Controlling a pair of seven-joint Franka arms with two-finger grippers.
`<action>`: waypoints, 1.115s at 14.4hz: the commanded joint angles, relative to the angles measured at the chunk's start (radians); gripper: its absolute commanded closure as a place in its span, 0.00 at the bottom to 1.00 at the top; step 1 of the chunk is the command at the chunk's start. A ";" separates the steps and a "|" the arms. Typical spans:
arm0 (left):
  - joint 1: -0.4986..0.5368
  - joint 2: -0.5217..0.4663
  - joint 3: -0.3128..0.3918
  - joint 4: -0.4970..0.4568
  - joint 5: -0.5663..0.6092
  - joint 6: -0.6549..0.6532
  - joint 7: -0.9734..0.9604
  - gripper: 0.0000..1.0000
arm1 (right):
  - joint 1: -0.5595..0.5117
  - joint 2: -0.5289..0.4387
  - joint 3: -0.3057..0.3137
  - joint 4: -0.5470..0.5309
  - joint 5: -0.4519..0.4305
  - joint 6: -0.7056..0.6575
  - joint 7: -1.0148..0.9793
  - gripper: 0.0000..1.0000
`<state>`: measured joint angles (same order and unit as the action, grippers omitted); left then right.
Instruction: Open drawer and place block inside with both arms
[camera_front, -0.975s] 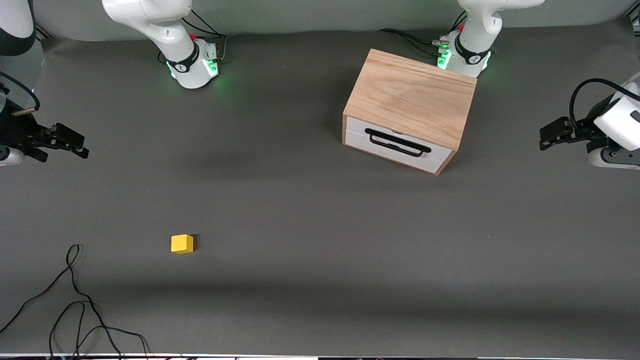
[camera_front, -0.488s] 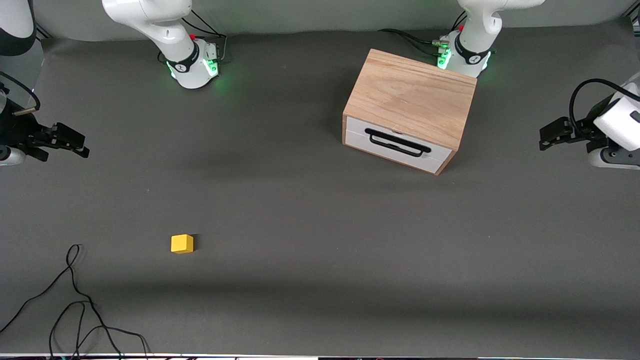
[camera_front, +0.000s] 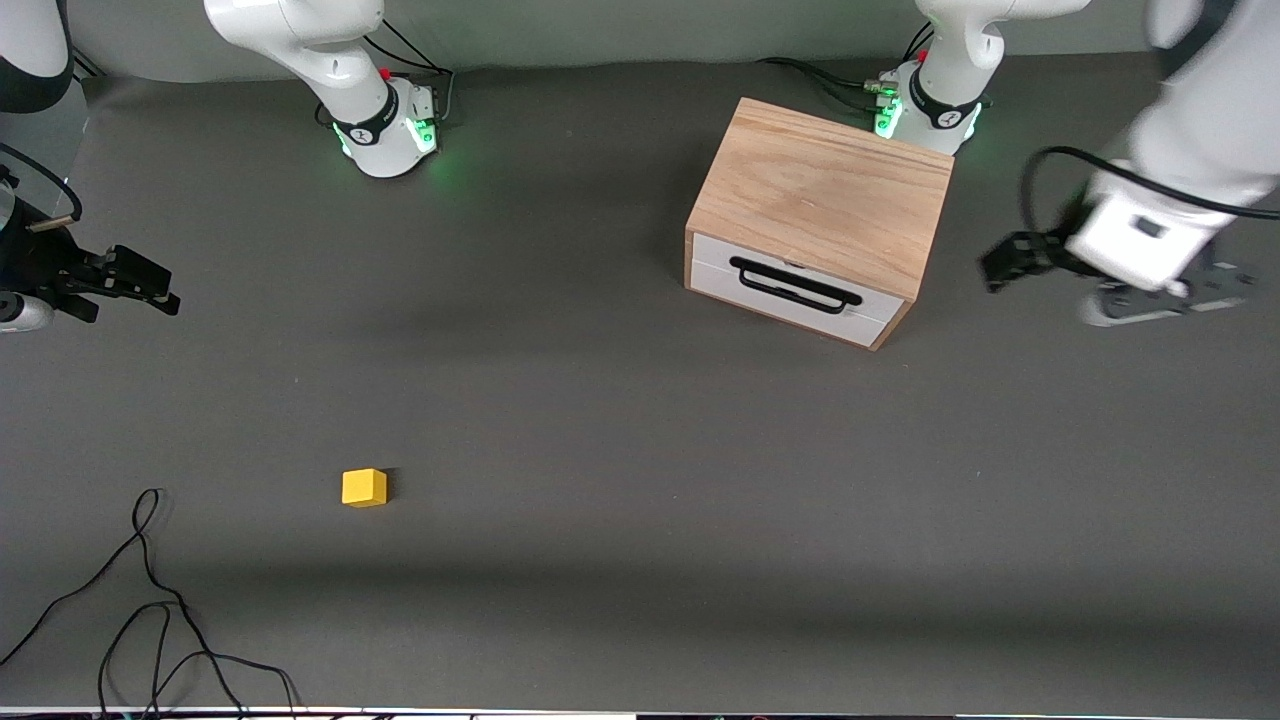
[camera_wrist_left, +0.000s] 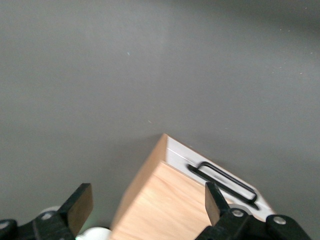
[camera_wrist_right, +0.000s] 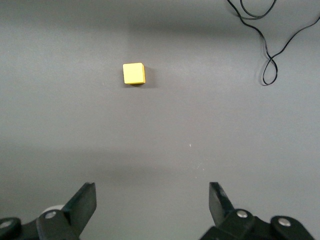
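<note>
The light oak box (camera_front: 820, 195) stands near the left arm's base. Its drawer (camera_front: 722, 277) with the white front and black wire handle (camera_front: 795, 285) is shut. The left wrist view shows the box (camera_wrist_left: 165, 210), drawer front (camera_wrist_left: 178, 156) and handle (camera_wrist_left: 222, 180). My left gripper (camera_front: 1003, 264) (camera_wrist_left: 148, 200) hangs open, holding nothing, beside the box toward the left arm's end of the table. The yellow block (camera_front: 364, 487) (camera_wrist_right: 134, 73) lies on the mat, nearer the front camera, apart from both grippers. My right gripper (camera_front: 160, 290) (camera_wrist_right: 152, 200) waits open and holding nothing at the right arm's end.
A loose black cable (camera_front: 150, 600) (camera_wrist_right: 270, 45) curls on the grey mat (camera_front: 620, 450) near the front edge at the right arm's end. Both green-lit arm bases (camera_front: 385, 135) stand along the back.
The left arm has swung in from the table's end toward the box, and its gripper is now closer to the drawer side. The right arm, block and box have not moved.
</note>
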<state>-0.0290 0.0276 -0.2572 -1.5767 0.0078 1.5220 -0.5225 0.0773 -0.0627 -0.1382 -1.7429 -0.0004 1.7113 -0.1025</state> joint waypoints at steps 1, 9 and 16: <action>-0.008 -0.017 -0.094 -0.022 0.011 -0.011 -0.253 0.00 | -0.005 0.001 0.006 -0.004 -0.006 0.002 0.006 0.00; -0.209 0.112 -0.189 0.009 0.109 0.023 -0.862 0.00 | -0.007 0.001 -0.001 -0.010 -0.006 0.002 0.001 0.00; -0.241 0.196 -0.189 0.011 0.098 0.096 -1.194 0.00 | -0.007 0.021 -0.001 -0.006 0.005 0.019 0.003 0.00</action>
<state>-0.2527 0.1883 -0.4547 -1.5874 0.0982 1.6158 -1.6548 0.0770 -0.0494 -0.1424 -1.7523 -0.0003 1.7158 -0.1025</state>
